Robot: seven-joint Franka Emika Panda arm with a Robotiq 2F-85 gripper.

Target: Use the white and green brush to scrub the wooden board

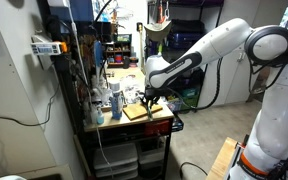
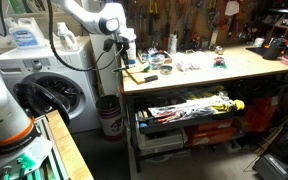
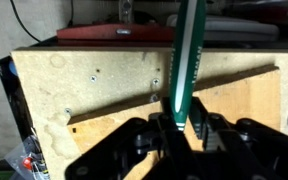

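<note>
In the wrist view my gripper (image 3: 181,125) is shut on the white and green brush (image 3: 187,60). Its green handle with a white stripe runs from the jaws up across the picture, and the bristle end is hidden. Below it lies the wooden board (image 3: 234,105), flat and light tan, on the paler worktop (image 3: 74,75). In both exterior views the gripper (image 1: 149,95) (image 2: 124,62) hangs just over the board (image 1: 136,112) (image 2: 136,75) near the workbench's end. The brush's green handle can be made out there.
White and blue bottles (image 1: 114,100) stand beside the board. A red flat object (image 3: 114,32) lies past the worktop's far edge, and a black object (image 3: 14,100) at its side. A small dark item (image 2: 149,78) lies near the board. A washing machine (image 2: 54,90) and a bucket (image 2: 109,115) stand beside the bench.
</note>
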